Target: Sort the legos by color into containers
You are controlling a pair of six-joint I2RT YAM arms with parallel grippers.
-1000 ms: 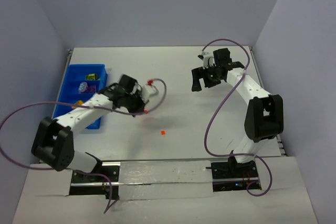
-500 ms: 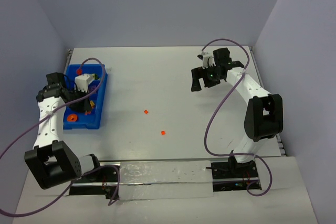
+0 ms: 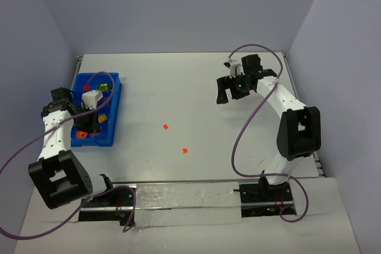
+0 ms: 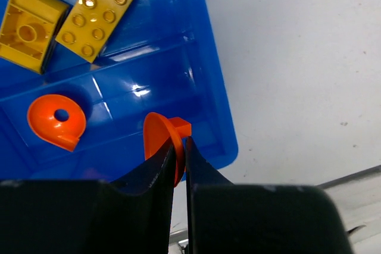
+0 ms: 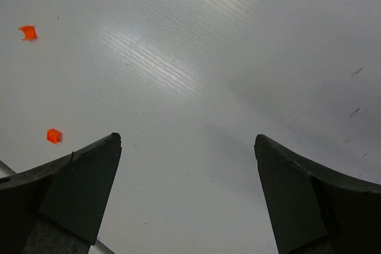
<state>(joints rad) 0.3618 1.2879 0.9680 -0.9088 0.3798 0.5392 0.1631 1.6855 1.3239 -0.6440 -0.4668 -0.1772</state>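
- Our left pincer [image 4: 180, 147] hangs over the near right corner of the blue tray [image 4: 155, 63]. Its tips are almost together and pinch an orange disc piece [image 4: 156, 138], which stands on edge with its flat faces along the fingers.
- We judge this to be the drop. The compartment right under the tips already holds an orange curl piece [image 4: 55, 121], off to the pincer's left, so the colour matches.
- Past the next rib, ahead and left of the pincer, lie two yellow bricks [image 4: 96, 13]. One is a studded plate and the other a chunkier block. All of them are glossy hard plastic, as is the ribbed tray.
- Two loose orange bits [image 3: 165, 127] lie on the matte white table [image 3: 238, 147] between the arms, well apart from both pincers. They are too small for us to tell a long axis.
- Our right pincer [image 5: 186, 141] hovers above bare table with its dark fingers spread wide and nothing between them. In its own view both bits lie off to its left, beyond the left finger.
- We judge the right arm better placed for the bit nearer the bases [image 3: 185, 150], since that pincer is free. The farther bit lies about midway between the two pincers.
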